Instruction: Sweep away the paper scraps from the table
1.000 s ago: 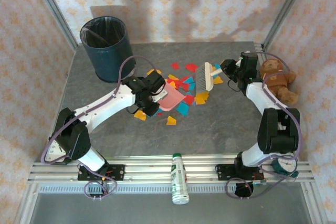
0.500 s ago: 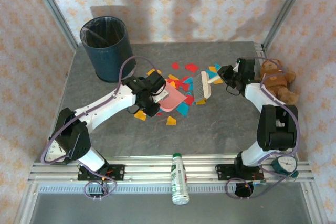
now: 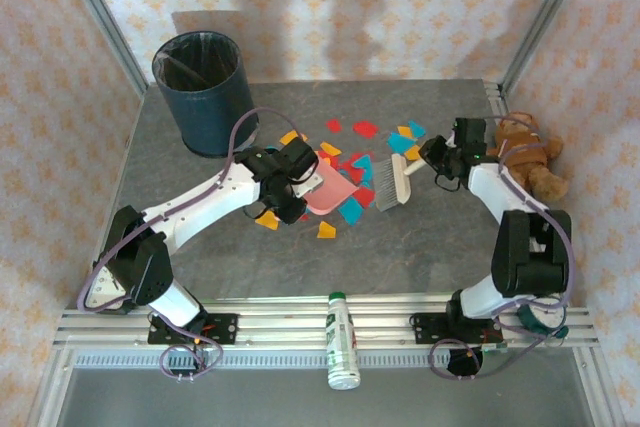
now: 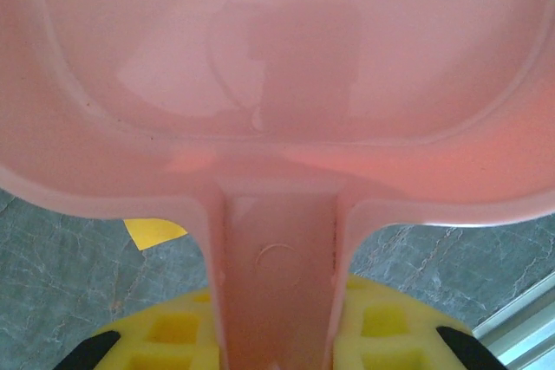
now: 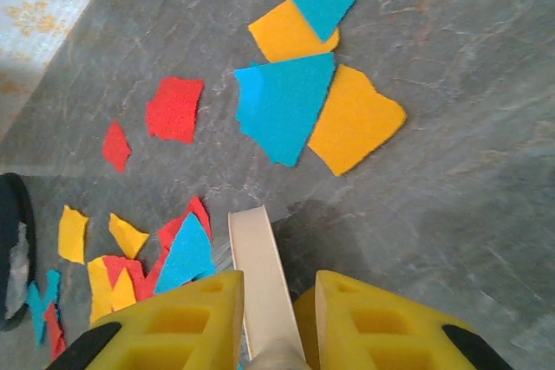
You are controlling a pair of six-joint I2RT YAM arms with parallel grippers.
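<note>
Pink dustpan point(image 4: 277, 67), handle pinched in your left gripper point(image 4: 277, 340), mouth turned toward the brush point(image 3: 392, 185) so paper scraps point(image 5: 282, 110) get pushed in. Your right gripper point(image 5: 276, 318) is clamped on the brush's cream handle, scraps just ahead of it on the table point(image 5: 451, 171). The pan's own body hides its front lip.

Dark grey with pale stone veining on the flat desk point(image 3: 420, 237). Red, orange, yellow and teal-blue across the small torn paper scraps point(image 3: 365, 129). Glossy pink on the plastic dustpan point(image 3: 330, 192); cream on the plastic hand brush point(image 3: 400, 172). Dark blue on the round bin point(image 3: 203, 97), upper left of the frame. Brown on the plush teddy bear point(image 3: 527, 152) at right. Yellow with black corners on the right end effector point(image 5: 277, 288).
</note>
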